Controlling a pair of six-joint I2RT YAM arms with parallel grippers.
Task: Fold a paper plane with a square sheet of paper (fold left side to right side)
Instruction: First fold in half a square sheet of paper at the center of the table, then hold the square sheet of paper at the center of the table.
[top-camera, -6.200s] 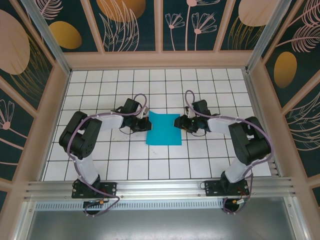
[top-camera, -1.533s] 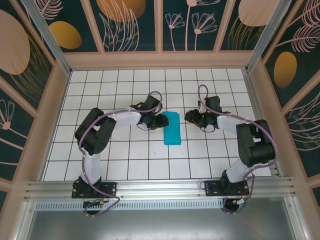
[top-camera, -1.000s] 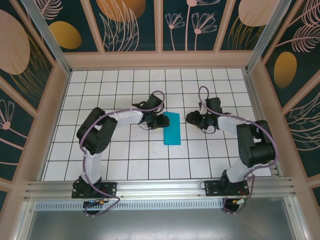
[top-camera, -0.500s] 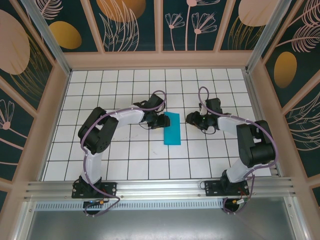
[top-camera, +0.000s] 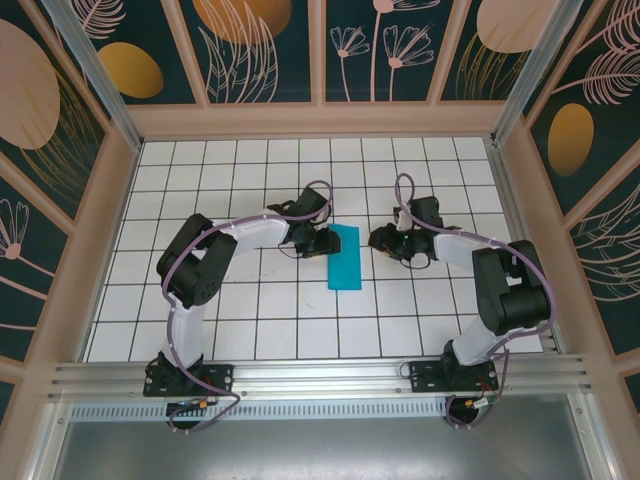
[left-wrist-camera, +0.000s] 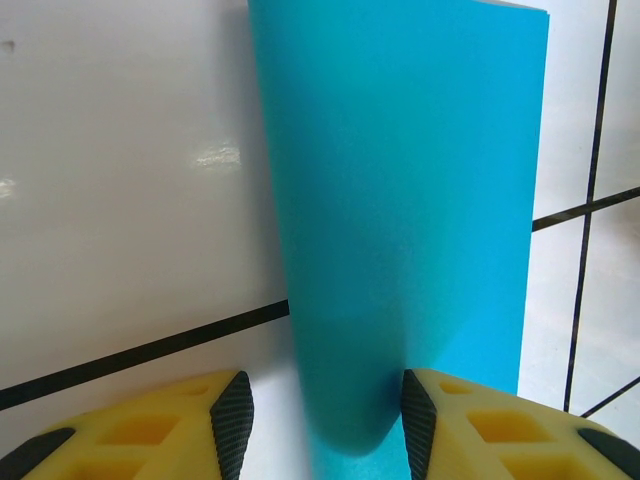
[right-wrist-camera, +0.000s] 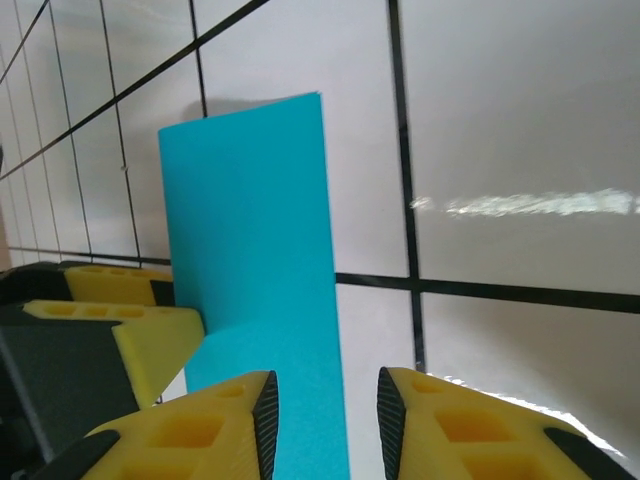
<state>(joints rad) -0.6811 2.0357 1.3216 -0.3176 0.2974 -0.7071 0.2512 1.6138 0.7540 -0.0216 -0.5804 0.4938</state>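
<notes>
Enclosure (top-camera: 260, 40): dark panels printed with leaves and orange discs are set in a pale wooden frame on three sides. Metal rails run along the 6 o'clock edge.
Table (top-camera: 200, 180): a glossy white surface ruled with black grid lines (top-camera: 257, 300). Lamp glare is seen on it in both wrist views.
Left arm (top-camera: 190, 270): reached from its base at 7 o'clock toward the table's middle.
Right arm (top-camera: 505, 285): reached in from 5 o'clock, mirroring the other.
Square sheet of paper (top-camera: 346, 257): laid flat just at 3 o'clock of the table's centre, as a narrow cyan strip running 12 to 6.
Change: six seconds ago the sheet was spread at full width; now only half that width is seen, with the left half laid over the right. Over the last second and a half it has not shifted.
Meaning: the left-to-right fold is judged made. The crease may need pressing, and no later plane folds are seen yet.
Left gripper (top-camera: 322, 241): placed at 9 o'clock of the strip, at the folded edge. Its jaws are moderately spread with the strip's end (left-wrist-camera: 400, 200) between the pads, not pinched.
Right gripper (top-camera: 378, 240): kept just apart at 3 o'clock, moved slightly closer. A narrow gap is shown and nothing is held.
</notes>
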